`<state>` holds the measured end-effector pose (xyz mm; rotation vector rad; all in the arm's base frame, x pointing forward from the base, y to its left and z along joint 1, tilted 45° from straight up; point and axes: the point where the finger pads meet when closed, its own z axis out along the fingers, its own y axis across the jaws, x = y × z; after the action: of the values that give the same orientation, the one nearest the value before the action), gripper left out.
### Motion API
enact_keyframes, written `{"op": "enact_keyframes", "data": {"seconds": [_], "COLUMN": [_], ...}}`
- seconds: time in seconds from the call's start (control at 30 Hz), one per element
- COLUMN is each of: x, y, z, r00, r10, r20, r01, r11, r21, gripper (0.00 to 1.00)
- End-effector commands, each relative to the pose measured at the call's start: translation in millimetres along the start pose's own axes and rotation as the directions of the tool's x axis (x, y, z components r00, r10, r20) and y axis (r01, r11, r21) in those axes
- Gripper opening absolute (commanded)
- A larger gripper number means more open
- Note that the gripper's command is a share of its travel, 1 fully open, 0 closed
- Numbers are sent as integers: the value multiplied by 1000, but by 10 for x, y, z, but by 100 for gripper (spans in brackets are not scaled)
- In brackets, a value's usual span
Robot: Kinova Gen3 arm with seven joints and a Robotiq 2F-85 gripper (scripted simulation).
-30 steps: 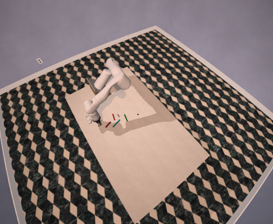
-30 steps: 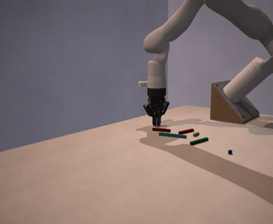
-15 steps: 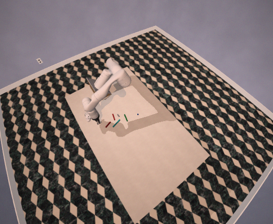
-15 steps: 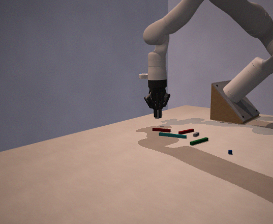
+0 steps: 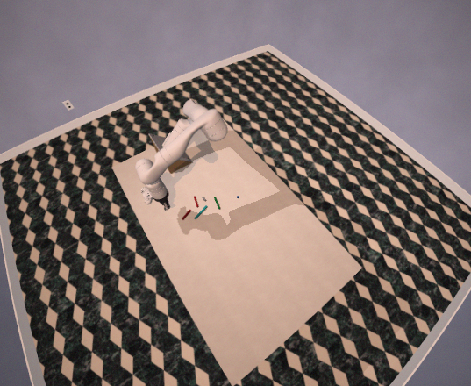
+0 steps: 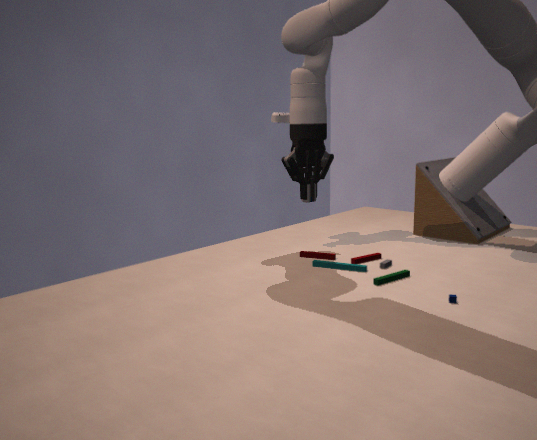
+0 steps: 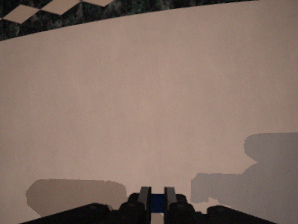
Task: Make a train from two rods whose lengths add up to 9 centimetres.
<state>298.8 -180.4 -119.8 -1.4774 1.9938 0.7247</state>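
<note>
My gripper (image 6: 308, 197) hangs well above the table, to the left of the group of rods, and is shut on a small blue rod (image 7: 158, 202) that shows between the fingertips in the wrist view. On the table lie two red rods (image 6: 317, 255) (image 6: 366, 258), a turquoise rod (image 6: 339, 266), a short grey rod (image 6: 386, 263), a green rod (image 6: 391, 277) and a second blue rod (image 6: 453, 298) off to the right. None of them touch. In the top view the gripper (image 5: 166, 206) is left of the green rod (image 5: 216, 202) and the blue rod (image 5: 238, 197).
The arm's wooden wedge base (image 6: 455, 207) stands at the back of the table behind the rods. The arm's shadow runs across the table in front of the rods. The table's far edge is just behind the gripper.
</note>
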Motion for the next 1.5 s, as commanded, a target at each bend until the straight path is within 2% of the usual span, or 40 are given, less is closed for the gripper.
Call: {"op": "enact_keyframes", "data": {"seconds": [0.0,0.27,0.37,0.57,0.63,0.7,0.77,0.97,1.13,1.2,1.33,1.47], "x": [0,-9,-123,-757,-757,-1082,-1267,-1878,-2380,-2380,-2802,-2922], "y": [-17,-21,-60,-207,-207,-238,-243,-190,-60,-60,120,186], "z": [-29,-30,-45,-99,-99,-111,-113,-100,-71,-71,-34,-21], "r00": [1000,1000,1000,989,989,978,970,934,891,891,843,827], "r10": [-2,-4,-26,-145,-145,-206,-241,-357,-454,-454,-538,-563], "r20": [-3,-3,-4,-11,-11,-13,-13,-13,-10,-10,-6,-4], "r01": [2,4,26,146,146,207,241,357,454,454,538,563], "r11": [1000,1000,1000,989,989,978,970,934,891,891,843,827], "r21": [5,6,9,20,20,23,24,22,16,16,7,4], "gripper": [5,5,5,5,5,5,5,5,5,5,5,5]}}
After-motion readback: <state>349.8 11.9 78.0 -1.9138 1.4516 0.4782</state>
